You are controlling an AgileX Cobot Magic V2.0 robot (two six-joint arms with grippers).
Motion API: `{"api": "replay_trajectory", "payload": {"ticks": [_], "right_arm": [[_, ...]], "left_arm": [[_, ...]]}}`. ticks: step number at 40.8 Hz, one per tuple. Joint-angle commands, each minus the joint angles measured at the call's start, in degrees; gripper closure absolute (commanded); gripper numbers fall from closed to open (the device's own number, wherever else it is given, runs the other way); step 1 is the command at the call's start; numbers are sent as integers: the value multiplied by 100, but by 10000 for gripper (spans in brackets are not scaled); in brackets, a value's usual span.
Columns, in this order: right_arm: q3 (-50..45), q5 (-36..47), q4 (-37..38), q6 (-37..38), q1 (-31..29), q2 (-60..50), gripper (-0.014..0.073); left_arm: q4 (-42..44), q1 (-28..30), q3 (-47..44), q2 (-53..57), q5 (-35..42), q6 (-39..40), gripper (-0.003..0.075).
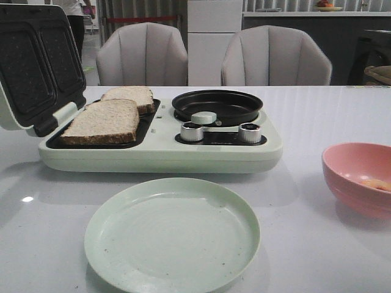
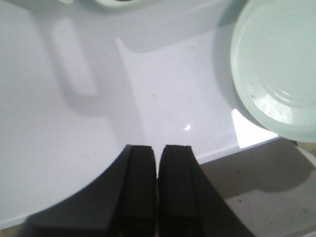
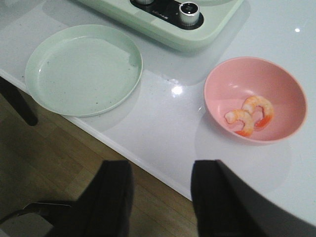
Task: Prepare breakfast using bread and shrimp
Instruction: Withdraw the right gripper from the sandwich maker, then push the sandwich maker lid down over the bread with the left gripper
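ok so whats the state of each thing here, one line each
breakfast maker lid: open, tipped back
bread: two slices lying on the left grill plate, uncovered
frying pan: on the maker, nothing in it
green plate: bare, on the table in front of the maker
pink bowl: upright
shrimp: two pieces in the pink bowl
left gripper: shut, holding nothing
right gripper: open, holding nothing

A glossy white counter (image 1: 342, 116) reflects small bright spots of overhead light. Behind it stand two grey padded chairs (image 1: 142, 55) side by side, with a white cabinet (image 1: 214, 36) between them further back. A dark wall unit carries a shelf (image 1: 305, 13) at the far right. The right wrist view shows brown wood-plank floor (image 3: 74, 163) below the counter's edge.
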State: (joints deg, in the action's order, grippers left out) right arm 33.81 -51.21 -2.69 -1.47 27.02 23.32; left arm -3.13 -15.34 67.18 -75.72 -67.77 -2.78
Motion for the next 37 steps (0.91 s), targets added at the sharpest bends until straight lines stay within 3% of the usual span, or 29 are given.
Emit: {"api": "replay_trajectory", "payload": {"ticks": [1,9,15,37], "right_arm": [[150,403,35,4,-31,35,195],[150,403,35,4,-31,35,195],[150,403,35,4,-31,35,195],[150,403,35,4,-31,35,195]], "left_arm": [[-245,817,218,129,430,-249,620],[-521,2347,250,101,1440,-467,620],[-1328,3087,383,-233,2002,-1032,620],[-3635,3249,2618,-2553,1505,-1925,620]]}}
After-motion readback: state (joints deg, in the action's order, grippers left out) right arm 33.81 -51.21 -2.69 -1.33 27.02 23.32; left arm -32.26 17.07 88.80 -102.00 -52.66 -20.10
